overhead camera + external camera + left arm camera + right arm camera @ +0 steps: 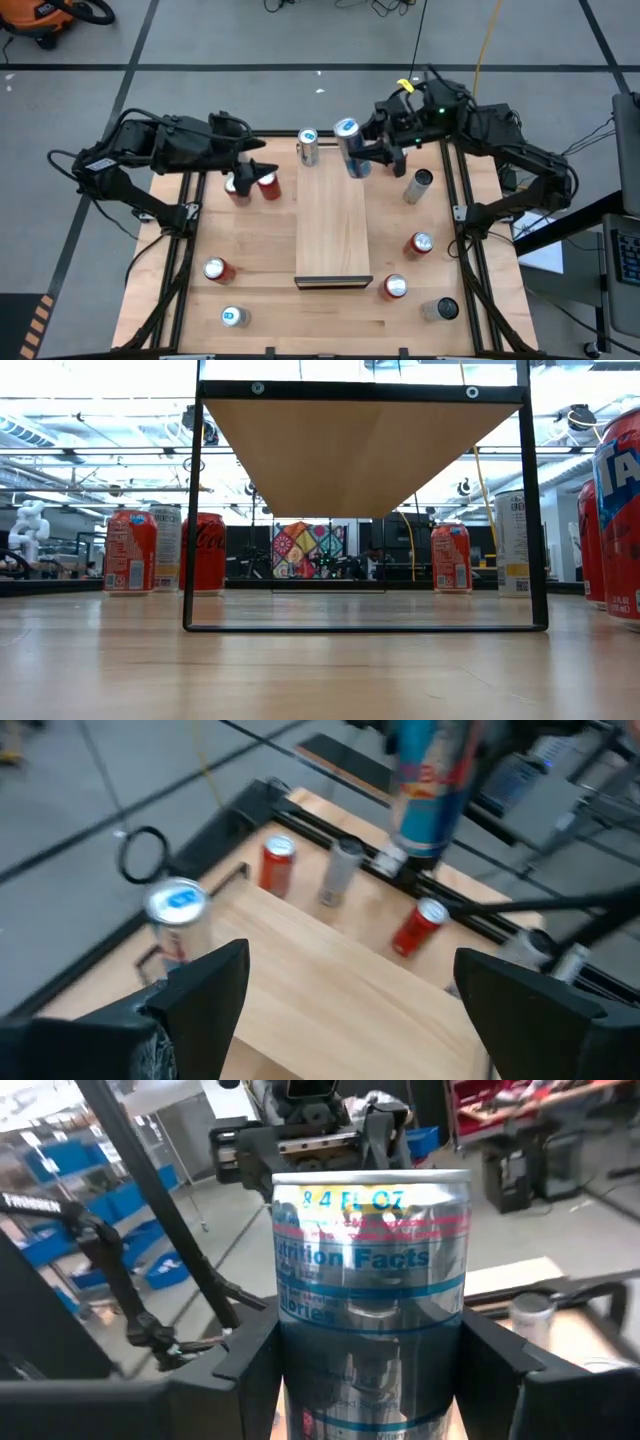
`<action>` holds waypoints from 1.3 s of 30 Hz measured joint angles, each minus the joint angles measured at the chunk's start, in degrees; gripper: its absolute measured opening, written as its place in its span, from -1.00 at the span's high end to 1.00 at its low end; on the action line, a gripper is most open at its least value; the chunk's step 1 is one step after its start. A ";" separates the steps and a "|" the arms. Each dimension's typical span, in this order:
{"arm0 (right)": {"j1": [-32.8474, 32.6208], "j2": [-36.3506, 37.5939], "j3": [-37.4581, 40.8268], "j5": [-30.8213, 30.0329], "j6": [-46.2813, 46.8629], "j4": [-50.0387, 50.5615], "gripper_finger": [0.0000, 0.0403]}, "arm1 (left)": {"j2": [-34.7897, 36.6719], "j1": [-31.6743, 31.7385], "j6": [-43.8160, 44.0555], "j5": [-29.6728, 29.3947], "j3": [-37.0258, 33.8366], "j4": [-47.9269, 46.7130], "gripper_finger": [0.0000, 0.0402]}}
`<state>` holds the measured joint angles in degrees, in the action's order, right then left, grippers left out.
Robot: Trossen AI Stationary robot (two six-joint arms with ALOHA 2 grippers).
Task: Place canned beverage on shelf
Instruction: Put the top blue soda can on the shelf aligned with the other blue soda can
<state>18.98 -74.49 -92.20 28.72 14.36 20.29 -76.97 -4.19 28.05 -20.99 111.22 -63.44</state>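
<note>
Near the top centre of the high view, a blue-and-silver can (pixel 349 146) hangs tilted over the far end of the shelf (pixel 333 226), its top leaning toward the frame's upper left, clasped in the right gripper (pixel 362 149) jaws. Left gripper (pixel 262 168), jaws spread and empty, is held high above two red cans (pixel 252 186) on the desk (pixel 240 240).

- I see the shelf (pixel 333 225) mid-frame, running from top to bottom.
- The can (pixel 350 146) held by my right gripper (pixel 368 152) hangs over its upper right corner.
- Another can (pixel 307 146) stands at its upper left corner.
</note>
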 joint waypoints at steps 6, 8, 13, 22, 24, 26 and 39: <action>1.85 1.69 0.00 -0.20 -6.00 0.90 0.00 | 0.00 0.00 -1.38 -3.97 0.00 -0.02 -0.77; 2.10 1.67 -0.02 -0.18 -7.30 0.97 0.00 | -0.04 0.00 -1.39 -4.00 0.00 -0.02 -0.77; 2.43 1.41 -0.03 -0.16 -9.03 0.99 0.00 | -0.87 0.14 0.10 -5.46 0.01 -0.06 -0.77; 2.45 1.58 5.20 -3.54 -8.67 -3.29 0.00 | -0.43 5.54 -6.31 4.66 0.02 -0.09 -0.72; 2.45 1.58 6.63 -4.80 -8.51 -5.28 0.00 | 0.24 6.57 -8.85 7.11 0.02 -0.08 -0.68; 2.45 1.65 7.58 -6.40 -8.75 -6.02 0.00 | 0.89 7.63 -11.32 7.95 0.02 -0.04 -0.65; 4.99 1.65 8.79 -10.76 -18.62 -2.10 0.00 | 1.68 10.71 -19.58 7.47 0.02 -0.04 -0.61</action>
<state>23.97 -72.84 -83.42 17.96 -4.25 18.18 -75.29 6.52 8.47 -13.52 111.24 -63.48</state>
